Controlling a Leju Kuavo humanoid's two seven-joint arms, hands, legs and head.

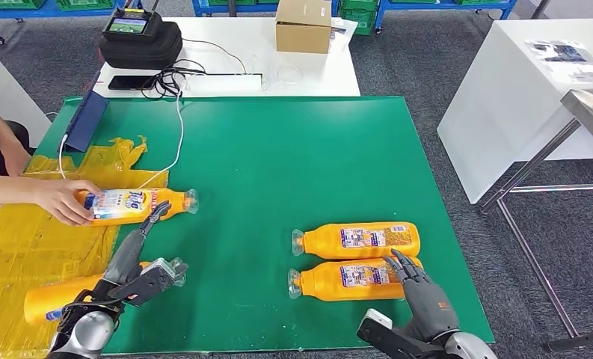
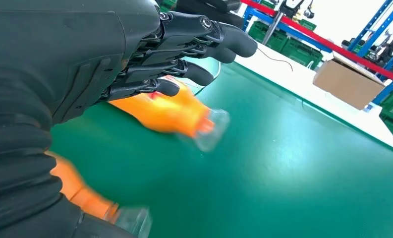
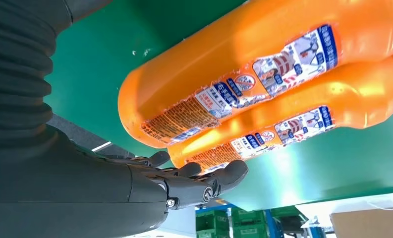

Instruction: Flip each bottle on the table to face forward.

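Four orange bottles lie on their sides on the green tabletop (image 1: 278, 172). At the near right, two lie side by side with caps pointing left: the farther right bottle (image 1: 360, 240) and the nearer right bottle (image 1: 349, 280), which touch along their length. The right robot hand (image 1: 420, 288) rests against the base end of the nearer one, fingers apart and holding nothing. At the left, a person's hand (image 1: 63, 200) grips the far left bottle (image 1: 132, 206), cap pointing right. The left robot hand (image 1: 140, 258) reaches between it and the near left bottle (image 1: 91, 293), fingers spread, empty. A yellow plastic sheet (image 1: 24, 239) covers the left edge.
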